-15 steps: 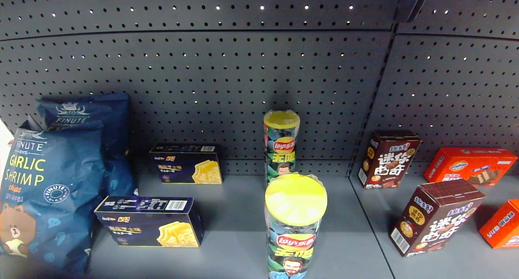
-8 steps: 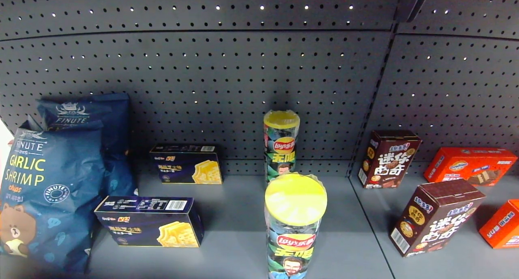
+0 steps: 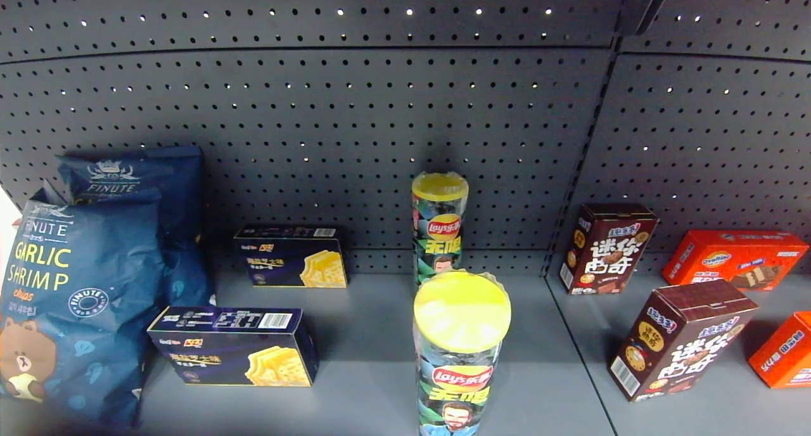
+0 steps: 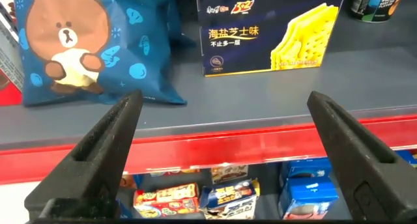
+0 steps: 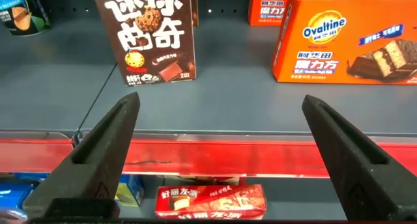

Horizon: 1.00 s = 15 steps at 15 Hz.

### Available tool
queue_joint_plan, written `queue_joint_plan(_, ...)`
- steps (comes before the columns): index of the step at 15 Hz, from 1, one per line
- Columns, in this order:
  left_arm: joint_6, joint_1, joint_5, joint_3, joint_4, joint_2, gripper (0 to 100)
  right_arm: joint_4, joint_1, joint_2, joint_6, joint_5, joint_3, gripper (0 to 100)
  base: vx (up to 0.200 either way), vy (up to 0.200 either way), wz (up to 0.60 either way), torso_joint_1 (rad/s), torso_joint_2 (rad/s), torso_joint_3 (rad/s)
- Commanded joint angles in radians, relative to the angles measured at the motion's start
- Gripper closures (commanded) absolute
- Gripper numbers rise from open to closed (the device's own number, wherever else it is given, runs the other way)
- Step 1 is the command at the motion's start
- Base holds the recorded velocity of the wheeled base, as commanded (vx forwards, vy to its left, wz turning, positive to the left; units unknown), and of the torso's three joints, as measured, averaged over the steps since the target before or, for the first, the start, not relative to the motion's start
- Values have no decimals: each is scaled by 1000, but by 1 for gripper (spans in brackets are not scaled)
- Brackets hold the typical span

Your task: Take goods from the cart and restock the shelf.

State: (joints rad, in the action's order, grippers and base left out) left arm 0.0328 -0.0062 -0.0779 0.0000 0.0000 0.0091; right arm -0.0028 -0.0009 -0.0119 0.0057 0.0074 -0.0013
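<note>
My left pincer [image 4: 223,99] is spread wide with nothing in it. It hangs before the shelf [image 3: 367,334] edge, facing the dark blue box [image 4: 270,32] and the bear-printed bag [image 4: 85,45]. My right pincer [image 5: 221,99] is likewise apart and empty, facing the brown box [image 5: 153,35] and the orange box [image 5: 345,35] on that shelf.
</note>
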Motion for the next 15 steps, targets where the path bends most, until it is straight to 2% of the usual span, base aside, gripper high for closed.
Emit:
queue_joint_plan(1,1,-1,-2,-2,0,0,0,0,1,6,0,0,0,0,0,0,0,0,0,0)
queue_joint_plan(7,3,-1,-2,0,0,0,0,0,-1,6,2,8,0,0,0,0,0,0,0,0)
queue_joint_plan(8,7,-1,-2,0,0,0,0,0,-1,6,0,8,0,0,-200,0,0,7,7,7)
queue_joint_plan(13,16,-1,-11,0,0,0,0,1,-1,6,-1,9,0,0,0,0,0,0,0,0)
queue_joint_plan(15,18,-1,-16,0,0,0,0,0,1,6,-1,9,0,0,-100,0,0,6,1,-1)
